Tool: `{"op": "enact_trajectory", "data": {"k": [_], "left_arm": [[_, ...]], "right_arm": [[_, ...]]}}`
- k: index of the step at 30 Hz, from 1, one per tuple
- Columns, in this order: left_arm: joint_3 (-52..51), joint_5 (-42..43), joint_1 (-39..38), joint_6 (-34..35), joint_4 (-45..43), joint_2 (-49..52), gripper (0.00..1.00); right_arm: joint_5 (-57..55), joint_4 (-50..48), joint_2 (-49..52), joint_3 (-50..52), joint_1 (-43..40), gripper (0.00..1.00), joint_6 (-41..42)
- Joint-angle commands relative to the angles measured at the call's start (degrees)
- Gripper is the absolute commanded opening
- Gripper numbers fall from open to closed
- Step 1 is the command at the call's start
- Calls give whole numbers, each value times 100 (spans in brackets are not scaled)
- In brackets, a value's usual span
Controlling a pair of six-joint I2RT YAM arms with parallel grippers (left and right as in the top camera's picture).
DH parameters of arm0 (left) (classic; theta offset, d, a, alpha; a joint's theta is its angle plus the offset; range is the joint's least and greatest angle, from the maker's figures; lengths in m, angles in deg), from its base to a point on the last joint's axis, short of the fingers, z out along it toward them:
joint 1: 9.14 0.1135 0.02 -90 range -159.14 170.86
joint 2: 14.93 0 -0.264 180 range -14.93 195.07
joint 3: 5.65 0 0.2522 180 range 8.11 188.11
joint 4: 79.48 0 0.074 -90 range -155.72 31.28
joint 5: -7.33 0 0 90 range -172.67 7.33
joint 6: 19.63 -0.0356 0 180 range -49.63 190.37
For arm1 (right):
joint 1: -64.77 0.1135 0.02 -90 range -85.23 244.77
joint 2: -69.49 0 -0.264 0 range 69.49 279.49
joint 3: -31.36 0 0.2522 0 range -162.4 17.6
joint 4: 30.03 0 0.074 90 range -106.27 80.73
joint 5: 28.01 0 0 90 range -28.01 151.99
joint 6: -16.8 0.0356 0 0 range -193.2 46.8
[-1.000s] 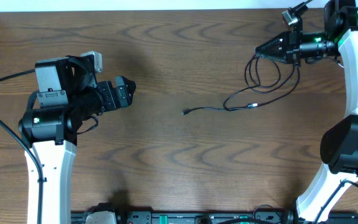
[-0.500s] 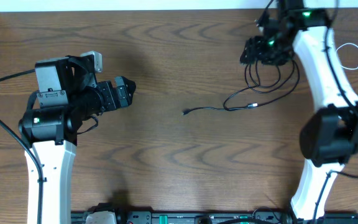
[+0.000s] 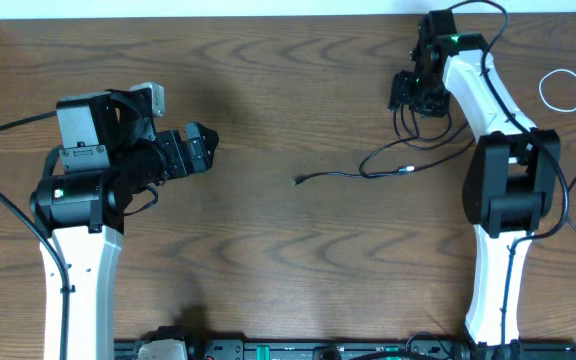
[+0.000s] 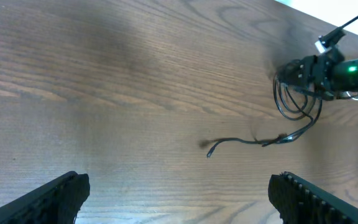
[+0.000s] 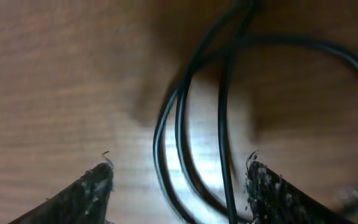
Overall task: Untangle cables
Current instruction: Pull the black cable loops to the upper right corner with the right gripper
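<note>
The right gripper (image 5: 179, 177) stands directly over the black cables (image 5: 224, 124) — its two fingers (image 5: 95, 186) are spread apart and released. Three dark strands run on the wood between them, and neither finger presses them. Whether the fingertips touch the table (image 3: 268, 260) I cannot tell.

In the overhead view the loops of these cables spread just beside this gripper, toward the near side of the table. One thin tail runs away from the gripper toward the middle and ends in a small plug lying alone on the wood. How many cords make the loops I cannot tell.

A white cable (image 3: 560, 72) lies in a curl well apart from the right gripper, on its side away from the other arm and close to the table's side edge. The far edge of the table is near behind the right gripper, so room there is small — toward the middle a broad stretch of wood lies beside it.

The left gripper (image 3: 203, 148) is far across from the right gripper, its jaws fully spread and holding nothing.
</note>
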Motion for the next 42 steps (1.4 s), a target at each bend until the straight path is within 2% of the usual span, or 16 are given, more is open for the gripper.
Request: {"op": "enact_trajectory", "data": {"k": [1,7,12,13,15,23,29,32,38,42], "left_arm": [[125,-33,20,28,15,20,98],[125,-33,20,26,15,20,98],[125,-33,20,26,15,20,98],[125,-33,20,26,15,20,98],[125,-33,20,26,15,20,98],[125,-33,20,28,15,20,98],[125,-33,20,28,15,20,98],[125,-33,20,28,15,20,98],[125,-33,20,26,15,20,98],[125,-33,20,26,15,20,98]], "right_arm": [[424,-162,339,7,-149,64,299],[960,-374,586,7,-345,63,361],[1202,-348,739,9,-415,53,179],[1130,-339,748,20,-374,49,24],[844,-299,748,20,-278,48,-120],[-616,-61,748,20,321,53,-308],[-1174,221,782,63,584,46,-284],[-1338,356,835,63,656,37,-284],[-1412,533,1010,66,728,2,-286],[-1283,542,957,57,693,1,-149]]}}
